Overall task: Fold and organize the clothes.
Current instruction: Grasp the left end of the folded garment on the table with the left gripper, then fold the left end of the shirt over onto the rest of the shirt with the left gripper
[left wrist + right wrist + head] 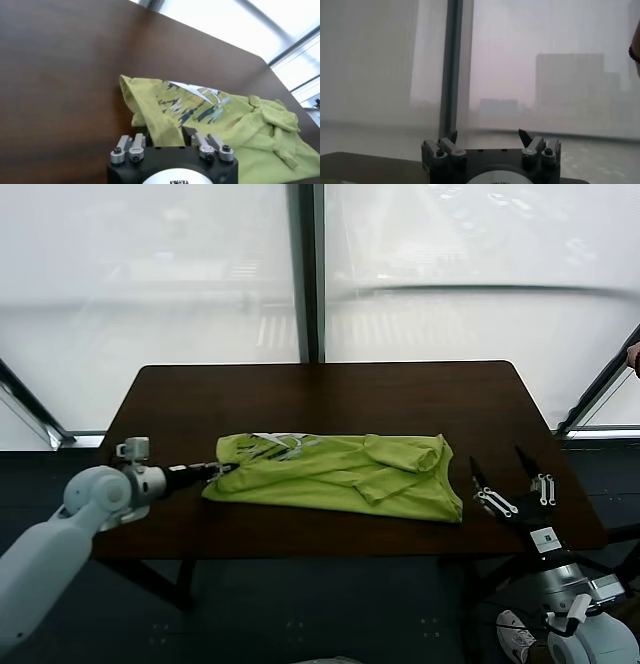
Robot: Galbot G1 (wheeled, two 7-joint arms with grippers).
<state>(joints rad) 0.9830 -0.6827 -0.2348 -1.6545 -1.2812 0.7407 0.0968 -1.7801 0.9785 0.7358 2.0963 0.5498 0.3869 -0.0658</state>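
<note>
The clothes are one lime-green T-shirt (345,476), lying crumpled and partly folded across the front middle of the dark table (330,389). Its white-and-dark graphic (279,445) faces up near the left end. My left gripper (213,472) is low at the shirt's left edge and closing on a fold of the green fabric. In the left wrist view that fold runs up between the left gripper's (166,139) fingers, with the rest of the T-shirt (245,122) spread beyond. My right gripper (510,477) hovers open to the right of the shirt, holding nothing; the right wrist view shows this gripper (488,136) against the window.
The table's front edge runs just below the shirt, and bare wood lies behind it and to both sides. Large windows with a dark central post (308,274) stand behind. Something skin-coloured (634,360) shows at the far right edge.
</note>
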